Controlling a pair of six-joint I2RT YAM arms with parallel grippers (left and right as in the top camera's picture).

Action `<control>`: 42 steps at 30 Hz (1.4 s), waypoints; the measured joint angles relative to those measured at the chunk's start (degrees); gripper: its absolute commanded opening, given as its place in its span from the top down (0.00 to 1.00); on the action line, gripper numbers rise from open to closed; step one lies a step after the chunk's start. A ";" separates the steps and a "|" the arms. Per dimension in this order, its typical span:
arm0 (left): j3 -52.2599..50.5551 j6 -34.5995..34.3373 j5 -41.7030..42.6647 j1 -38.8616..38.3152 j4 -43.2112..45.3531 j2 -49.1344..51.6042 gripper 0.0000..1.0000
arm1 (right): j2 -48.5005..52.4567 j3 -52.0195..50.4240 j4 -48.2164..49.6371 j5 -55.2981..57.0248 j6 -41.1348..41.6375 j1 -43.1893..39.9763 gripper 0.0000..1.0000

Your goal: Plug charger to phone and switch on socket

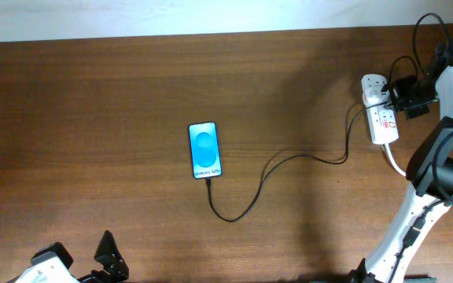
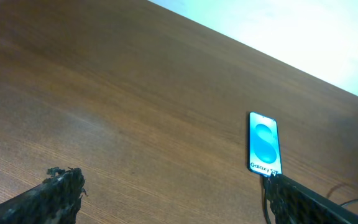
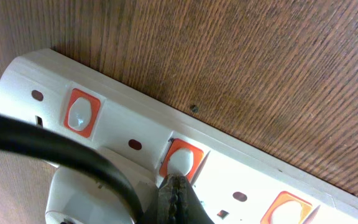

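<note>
A dark wood-grain desk (image 1: 116,94) is filling every view, with a pale wall (image 1: 171,16) running along its far edge. On the socket (image 1: 383,123), the right gripper (image 3: 176,193) is standing with its fingers pressed together into one blunt tip, pinching nothing. That tip appears to be touching the lower edge of the middle orange-red rocker switch (image 3: 181,158), just beside the white plug block (image 1: 372,85) seated at the socket's end. The step in hand looks like the switching on. It is calling for a push straight down into the socket, centred on the rocker half that tips it on. A sideways shove would likely be sliding the light, loose socket across the desk. The tip should also be staying off the white casing and off the neighbouring switch (image 3: 81,113). Whether the rocker is already on, I cannot tell. Leaving the socket, the charger (image 1: 305,157) is trailing away across the desk in a loose curve. It is ending at the bottom edge of the phone (image 1: 204,150), which is lying flat and lit, well apart from the socket, with the plug tip seemingly seated. Farthest from the socket, the left gripper (image 2: 169,183) is hovering with its fingers spread wide over bare desk, holding nothing.
</note>
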 measured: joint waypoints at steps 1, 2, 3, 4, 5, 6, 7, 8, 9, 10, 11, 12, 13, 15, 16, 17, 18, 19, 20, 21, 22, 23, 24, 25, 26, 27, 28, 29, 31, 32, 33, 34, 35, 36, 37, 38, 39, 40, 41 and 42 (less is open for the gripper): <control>0.00 0.00 -0.02 0.00 0.00 0.00 0.01 | 0.00 0.00 0.02 0.00 0.00 0.00 0.96; 0.00 0.00 0.00 0.00 0.00 0.00 0.01 | 0.00 0.00 0.02 0.00 0.04 0.00 0.96; 0.00 0.00 -0.02 0.00 0.00 0.00 0.01 | 0.00 0.00 0.04 0.07 0.02 0.00 0.96; 0.00 0.00 0.00 0.00 0.00 0.00 0.01 | 0.11 0.00 0.07 0.13 0.00 0.00 0.96; 0.00 0.00 0.00 0.00 0.00 0.00 0.00 | 0.17 0.02 -0.02 0.04 -0.11 0.00 0.96; 0.00 0.00 0.00 0.00 0.00 0.00 0.01 | 0.39 0.33 -0.24 -0.13 -0.44 0.00 0.96; 0.00 0.00 0.00 0.00 0.00 0.00 0.01 | 0.72 0.61 -0.79 -0.52 -1.51 0.00 0.96; 0.00 0.00 -0.02 0.00 0.00 0.00 0.01 | 1.01 1.14 -1.25 -0.83 -2.19 -0.04 0.96; 0.00 0.00 -0.02 0.00 0.00 0.00 0.01 | 1.18 1.38 -1.68 -1.09 -2.64 -0.07 0.96; 0.00 0.00 -0.02 0.00 0.00 0.00 0.01 | 1.27 1.53 -2.10 -1.33 -3.45 -0.07 0.96; 0.00 0.00 -0.02 0.00 0.00 0.00 0.01 | 1.29 1.66 -2.49 -1.62 -3.91 -0.07 0.96; 0.00 0.00 -0.04 0.00 0.00 0.00 0.01 | 1.33 1.73 -2.84 -1.92 -4.28 -0.07 0.96; 0.00 0.00 -0.04 0.00 0.02 0.00 0.01 | 1.33 1.73 -3.37 -2.67 -4.90 -0.02 0.96; 0.00 0.00 -0.15 0.00 0.00 0.00 0.01 | 1.40 1.73 -4.26 -3.06 -6.34 0.17 0.96; 0.00 0.00 -0.17 0.00 0.00 0.00 0.01 | 1.38 1.77 -5.51 -2.71 -6.80 0.22 0.96; 0.00 0.00 -0.17 0.00 0.00 0.00 0.00 | 1.22 1.84 -7.06 -1.64 -7.17 0.09 0.96; 0.00 0.00 -0.17 0.00 0.00 0.00 0.01 | 0.98 1.81 -8.11 -0.15 -7.50 -0.15 0.96; 0.00 0.00 -0.15 0.00 0.00 0.00 0.01 | 0.79 1.75 -9.38 1.09 -7.61 -0.76 0.96; 0.00 0.00 -0.17 0.00 0.02 0.00 0.01 | 0.28 1.60 -9.94 3.34 -7.72 -1.60 0.96; 0.00 0.00 -0.17 0.00 0.00 0.00 0.01 | -0.26 1.09 -10.69 5.57 -7.72 -3.08 0.96; 0.00 0.00 -0.17 0.00 0.00 0.00 0.01 | -0.74 0.90 -11.39 6.62 -7.72 -4.20 0.96; 0.00 0.00 -0.17 0.04 0.00 0.00 0.01 | -1.81 0.76 -11.89 7.93 -7.72 -5.84 0.96; 0.00 0.00 -0.17 0.15 0.02 0.00 0.01 | -3.61 0.72 -12.09 8.90 -7.69 -7.50 0.96; 0.00 0.00 -0.15 0.48 0.02 -0.02 0.01 | -4.42 0.72 -12.11 8.87 -7.76 -7.98 0.96; 0.00 0.00 -0.17 1.27 0.02 -0.09 0.01 | -7.96 0.68 -12.35 8.87 -7.76 -9.05 0.96; 0.00 0.00 -0.17 2.40 0.02 -0.57 0.01 | -11.23 0.59 -12.24 7.69 -7.76 -9.09 0.96; 0.00 0.00 -0.17 3.32 0.00 -1.84 0.00 | -15.10 0.52 -11.34 5.35 -7.69 -8.83 0.96; 0.02 0.00 -0.20 4.04 -0.04 -3.37 0.01 | -18.01 0.35 -10.16 3.26 -7.72 -8.68 0.96; 0.17 0.00 -0.17 5.44 -0.26 -4.46 0.01 | -27.50 0.22 -5.42 -3.37 -7.72 -8.20 0.96; 0.17 0.00 -0.20 6.10 -0.26 -4.46 0.01 | -31.54 0.09 -2.25 -6.86 -7.74 -7.98 0.96; 0.17 0.00 -0.20 6.49 -0.35 -4.46 0.01 | -34.86 0.11 1.09 -9.49 -7.67 -7.61 0.96; 0.17 0.00 -0.20 7.04 -0.44 -4.46 0.01 | -40.13 0.28 4.74 -12.83 -7.69 -6.58 0.96; 0.17 0.00 -0.20 7.17 -0.42 -4.46 0.01 | -44.24 0.26 9.75 -14.47 -7.69 -4.92 0.94; 0.17 0.00 -0.20 7.17 -0.42 -4.46 0.01 | -46.95 0.37 12.26 -15.47 -7.72 -3.30 0.91; 0.17 0.00 -0.20 7.17 -0.44 -4.46 0.01 | -49.86 0.48 14.75 -16.55 -7.76 -1.07 0.89; 0.17 0.00 -0.20 7.17 -0.42 -4.46 0.01 | -51.89 0.50 17.07 -17.20 -7.87 0.66 0.87; 0.17 0.00 -0.20 7.17 -0.42 -4.46 0.01 | -53.88 0.52 17.88 -17.79 -7.91 2.08 0.85; 0.17 0.00 -0.20 7.17 -0.42 -4.46 0.01 | -55.67 0.52 18.03 -18.05 -7.98 2.84 0.84; 0.17 0.00 -0.17 7.17 -0.37 -4.46 0.01 | -56.89 0.52 17.40 -18.23 -8.41 3.32 0.83; 0.17 0.00 -0.17 7.17 0.42 -4.48 0.01 | -57.79 0.55 15.41 -18.36 -9.31 3.76 0.81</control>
